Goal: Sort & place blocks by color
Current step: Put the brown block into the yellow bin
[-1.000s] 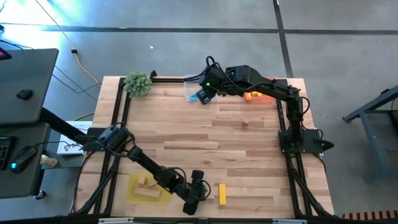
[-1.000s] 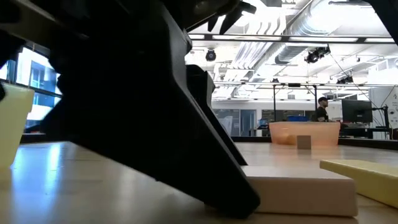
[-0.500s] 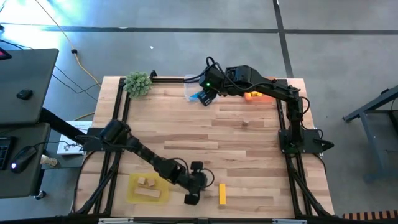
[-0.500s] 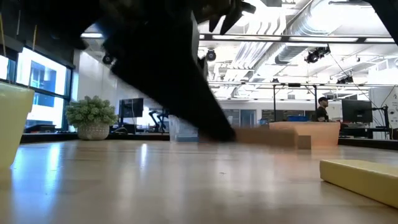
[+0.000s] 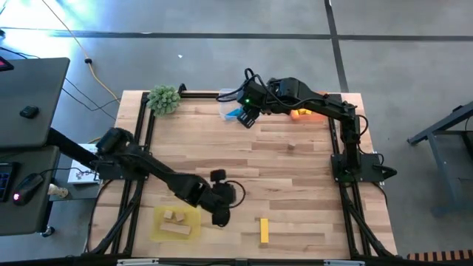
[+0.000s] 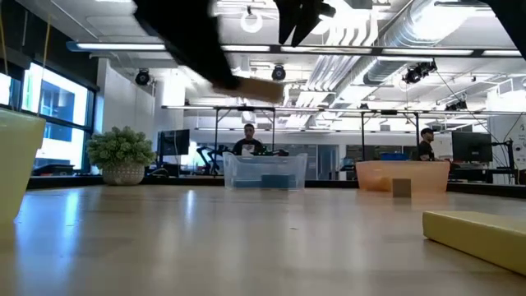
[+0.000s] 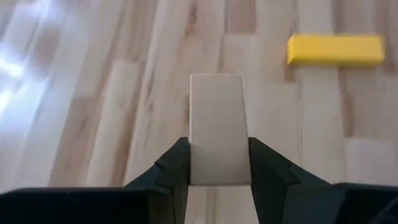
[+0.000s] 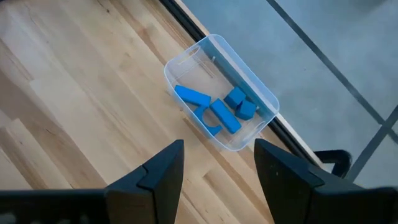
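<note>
My left gripper [image 5: 219, 217] hangs above the table's near part, just right of the yellow tray [image 5: 158, 230], and is shut on a plain light-wood block [image 7: 217, 127]. Three plain wood blocks [image 5: 174, 222] lie in that tray. A yellow bar [image 5: 264, 230] lies flat on the table to the gripper's right. My right gripper [image 8: 217, 155] is open and holds nothing, hovering by the clear tray [image 8: 261, 93] at the far edge. Several blue blocks [image 8: 214, 112] lie in that tray. My left gripper pinches the plain wood block between its two fingers [image 7: 177, 158], one on each long side, near the block's hind end [image 7: 217, 171]. The rest of the block sticks out forward past the fingertips. The block is lifted clear of the table [image 6: 255, 89].
An orange tray [image 5: 299, 112] stands at the far right, by the right arm. The green plant ball [image 5: 164, 98] sits at the far left corner. A small cube [image 6: 400, 187] rests on the table before the orange tray. Bare wood lies across the table's middle.
My left gripper, shut on the plain wood block, has risen from the table and moved toward the far edge and a little left. The block, which lay on the table a second ago, is lifted clear. The right arm has kept still.
</note>
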### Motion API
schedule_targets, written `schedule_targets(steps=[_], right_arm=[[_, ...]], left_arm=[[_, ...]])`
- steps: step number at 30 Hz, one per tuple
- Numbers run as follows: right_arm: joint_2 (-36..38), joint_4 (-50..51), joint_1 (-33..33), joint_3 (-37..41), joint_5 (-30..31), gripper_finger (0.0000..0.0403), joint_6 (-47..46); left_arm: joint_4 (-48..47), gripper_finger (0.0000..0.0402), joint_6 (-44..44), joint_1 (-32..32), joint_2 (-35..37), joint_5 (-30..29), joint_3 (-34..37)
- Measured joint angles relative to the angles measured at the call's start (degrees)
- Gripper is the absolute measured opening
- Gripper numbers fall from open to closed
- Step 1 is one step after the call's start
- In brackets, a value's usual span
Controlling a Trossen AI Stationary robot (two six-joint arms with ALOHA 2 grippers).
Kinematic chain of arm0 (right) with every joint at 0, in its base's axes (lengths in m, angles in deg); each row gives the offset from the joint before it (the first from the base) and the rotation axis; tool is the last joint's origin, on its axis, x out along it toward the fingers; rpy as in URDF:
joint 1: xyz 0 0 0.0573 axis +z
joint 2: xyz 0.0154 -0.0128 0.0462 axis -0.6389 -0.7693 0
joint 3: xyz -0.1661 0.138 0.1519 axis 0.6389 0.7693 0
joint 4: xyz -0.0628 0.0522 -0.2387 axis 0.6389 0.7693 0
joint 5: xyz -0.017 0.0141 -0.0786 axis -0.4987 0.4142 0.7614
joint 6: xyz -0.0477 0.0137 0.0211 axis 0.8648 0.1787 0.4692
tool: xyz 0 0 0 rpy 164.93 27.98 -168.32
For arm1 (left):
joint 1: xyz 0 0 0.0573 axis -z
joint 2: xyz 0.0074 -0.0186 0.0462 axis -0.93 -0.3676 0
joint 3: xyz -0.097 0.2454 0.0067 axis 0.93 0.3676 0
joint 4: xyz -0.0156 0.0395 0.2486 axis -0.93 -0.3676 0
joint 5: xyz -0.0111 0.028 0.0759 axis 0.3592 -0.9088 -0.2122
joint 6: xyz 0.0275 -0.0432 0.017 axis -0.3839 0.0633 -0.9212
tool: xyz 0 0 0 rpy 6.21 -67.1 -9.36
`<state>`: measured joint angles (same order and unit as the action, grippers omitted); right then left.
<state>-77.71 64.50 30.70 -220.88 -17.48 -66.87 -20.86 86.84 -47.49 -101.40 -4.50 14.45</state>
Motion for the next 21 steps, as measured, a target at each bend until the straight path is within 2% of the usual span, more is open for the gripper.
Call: schedule_targets(steps=[8,14,18,21], right_arm=[[0.00,0.68,0.01,0.00,0.14,0.0183,2.11],[0.00,1.08,0.00,0.00,0.17,0.0183,2.07],[0.00,1.27,0.01,0.00,0.11,0.0183,1.87],[0.00,1.21,0.00,0.00,-0.05,0.0183,1.76]], left_arm=[[-17.48,0.0104,8.07,3.68,6.47,-5.04,0.06],[-30.48,0.0104,17.31,8.40,9.49,-6.06,0.18],[-36.57,0.0104,23.63,12.34,9.85,-5.92,0.22],[-37.49,0.0104,28.22,14.33,10.30,-5.11,0.96]])
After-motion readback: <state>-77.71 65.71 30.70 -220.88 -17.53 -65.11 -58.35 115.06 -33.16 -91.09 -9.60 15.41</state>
